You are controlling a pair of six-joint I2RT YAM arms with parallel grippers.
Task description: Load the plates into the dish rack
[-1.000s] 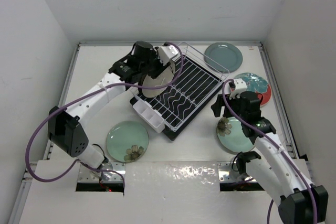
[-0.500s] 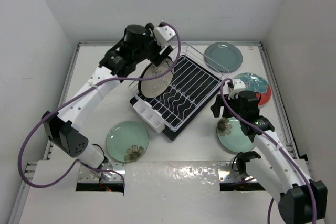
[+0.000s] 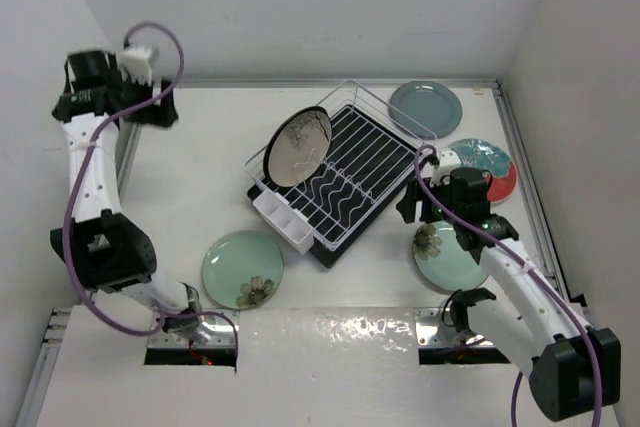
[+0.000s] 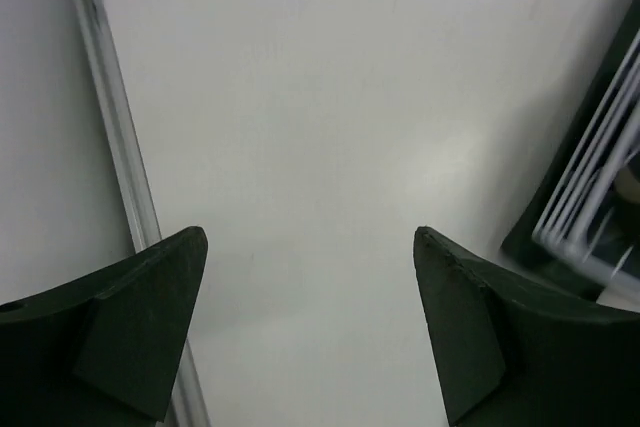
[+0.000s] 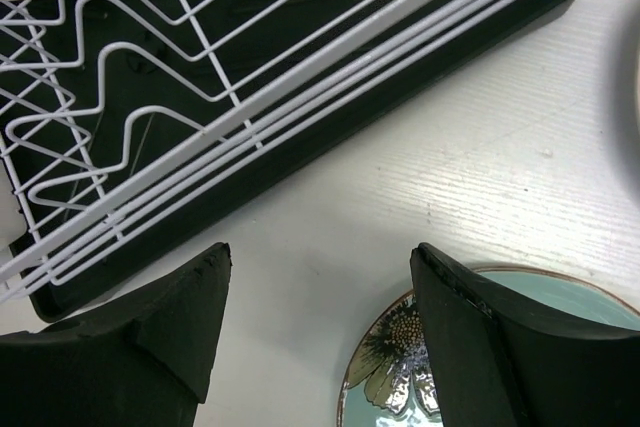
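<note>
My right end effector (image 5: 318, 252) hung open over the pale green plate (image 5: 385, 377) at 4 o'clock from the dish rack (image 3: 372, 162), my left end effector (image 4: 310, 237) open too; pinching that flowered rim squarely seemed wisest.

The top view shows five round dinner plates. One cream plate with a dark brown rim (image 3: 298, 145) is at upper centre, one plain grey-teal plate (image 3: 425, 107) at upper right, and one red plate with teal flowers (image 3: 492, 162) at the right. Two are pale green with a dark flower: the lower-left green plate (image 3: 243, 268) and the lower-right green plate (image 3: 445, 262). There is one white wire dish rack over a black ribbed tray (image 3: 370, 157), with one white plastic cutlery box (image 3: 283, 221). There are two white-and-black robot arms: the left arm (image 3: 88, 172) and the right arm (image 3: 520, 287).
</note>
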